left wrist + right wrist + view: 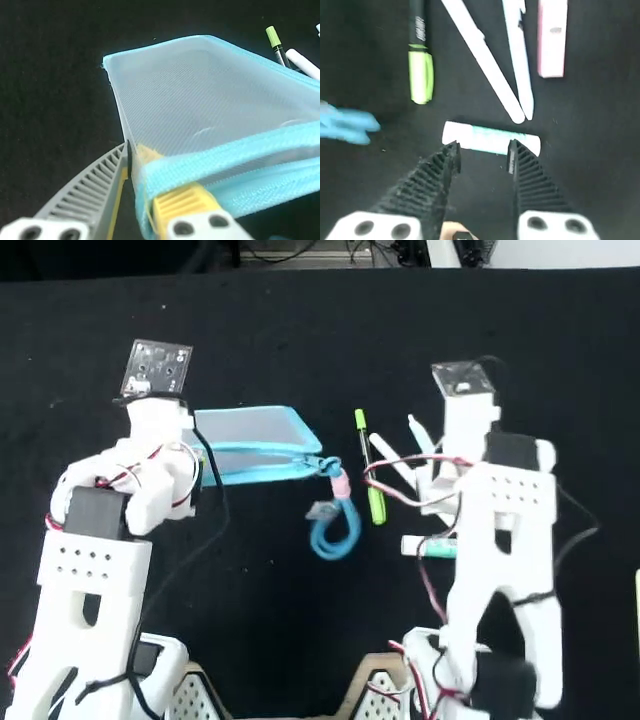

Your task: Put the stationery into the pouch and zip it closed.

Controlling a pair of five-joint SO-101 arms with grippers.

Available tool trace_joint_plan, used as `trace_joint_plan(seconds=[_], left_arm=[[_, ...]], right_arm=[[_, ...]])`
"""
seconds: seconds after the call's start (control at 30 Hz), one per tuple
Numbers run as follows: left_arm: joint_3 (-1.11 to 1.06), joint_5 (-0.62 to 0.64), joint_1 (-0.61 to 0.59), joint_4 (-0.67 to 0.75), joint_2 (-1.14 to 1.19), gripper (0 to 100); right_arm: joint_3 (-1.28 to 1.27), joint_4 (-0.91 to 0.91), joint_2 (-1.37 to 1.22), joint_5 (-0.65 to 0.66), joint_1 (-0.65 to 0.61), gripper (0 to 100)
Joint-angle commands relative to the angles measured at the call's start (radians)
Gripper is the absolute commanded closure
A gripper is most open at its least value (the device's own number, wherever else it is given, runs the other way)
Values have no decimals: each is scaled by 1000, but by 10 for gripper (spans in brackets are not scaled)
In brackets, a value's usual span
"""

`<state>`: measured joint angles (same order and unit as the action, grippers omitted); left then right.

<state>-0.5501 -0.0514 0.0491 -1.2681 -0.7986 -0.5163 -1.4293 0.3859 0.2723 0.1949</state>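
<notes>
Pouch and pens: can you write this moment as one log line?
left gripper: shut on pouch | right gripper: open, at white-teal stick | pens: outside pouch

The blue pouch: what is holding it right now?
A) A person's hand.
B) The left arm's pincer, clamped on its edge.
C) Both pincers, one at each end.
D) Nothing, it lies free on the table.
B: in the left wrist view the left pincer is shut on the pouch at its zipper edge, while the right pincer stands open over a white and teal stick, apart from the pouch.
</notes>
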Motion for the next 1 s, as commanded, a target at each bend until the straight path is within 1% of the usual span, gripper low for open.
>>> trace_joint_plan(seconds=[0.0, 0.1, 0.2, 0.47, 0.53, 0.67, 0.83, 0.97], left_arm=[[-5, 21, 8, -18, -147, 970], [-33, 25, 8, -14, -259, 970], [-105, 29, 12, 34, -341, 970], [-298, 29, 4, 175, -396, 970], [-332, 31, 4, 193, -399, 970], [-361, 31, 4, 199, -400, 970], [-364, 31, 4, 199, -400, 970], [-377, 31, 4, 198, -400, 970]], right_arm=[[56, -23, -30, 17, 87, 858], [56, -52, -35, 15, 127, 858], [53, -54, -22, 9, 124, 858], [47, 51, -42, 6, -61, 858], [45, 115, -59, -34, -109, 858], [45, 235, -113, -109, -190, 858], [45, 322, -217, -129, -316, 858], [45, 428, -320, -127, -334, 858]])
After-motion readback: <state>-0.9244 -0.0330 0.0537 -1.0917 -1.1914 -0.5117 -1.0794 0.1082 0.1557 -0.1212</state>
